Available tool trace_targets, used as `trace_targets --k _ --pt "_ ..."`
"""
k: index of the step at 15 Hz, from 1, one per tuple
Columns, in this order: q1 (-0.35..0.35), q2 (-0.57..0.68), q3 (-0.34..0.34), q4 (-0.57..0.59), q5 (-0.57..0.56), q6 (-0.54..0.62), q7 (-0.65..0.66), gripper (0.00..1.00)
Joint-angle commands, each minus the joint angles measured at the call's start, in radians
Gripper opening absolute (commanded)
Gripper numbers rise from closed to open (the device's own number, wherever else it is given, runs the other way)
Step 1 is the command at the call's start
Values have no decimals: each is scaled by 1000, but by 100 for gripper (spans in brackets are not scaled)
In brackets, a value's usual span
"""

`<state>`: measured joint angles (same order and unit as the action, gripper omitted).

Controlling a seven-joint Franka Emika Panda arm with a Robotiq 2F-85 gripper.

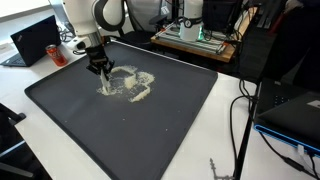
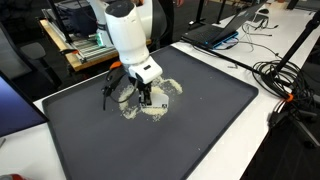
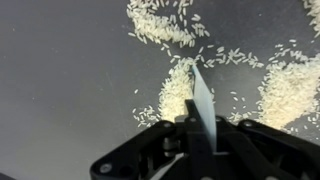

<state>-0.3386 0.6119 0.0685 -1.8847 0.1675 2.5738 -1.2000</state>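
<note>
Above scattered rice (image 3: 172, 25), gripper (image 3: 201, 138) clamped on thin blade (image 3: 203, 98), blade's length pointing straight down.

It looks like a robotics lab set up in an office room. A white robot arm (image 1: 108, 12) stands at a white table (image 1: 228, 125) covered by a black mat (image 1: 150, 120). An open laptop (image 1: 35, 40) sits on the same table with a red drinks can (image 1: 57, 55) beside it. Metal rails and a white robot base with a green light (image 1: 195, 33) lie on a wooden bench, and black cables (image 2: 285, 75) trail loose over the table edge
</note>
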Motion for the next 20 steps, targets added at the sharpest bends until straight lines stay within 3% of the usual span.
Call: trace_targets --k 1,8,12,15,20 --pt "-4 -137 4 -137 -17 6 -20 1" --pt "85 -339 -3 -374 -31 227 36 1" --pt "174 -414 -32 -471 -119 351 136 1" --pt "252 -455 -94 -525 -279 410 288 1" --pt "459 -487 -319 -531 -698 405 680 1"
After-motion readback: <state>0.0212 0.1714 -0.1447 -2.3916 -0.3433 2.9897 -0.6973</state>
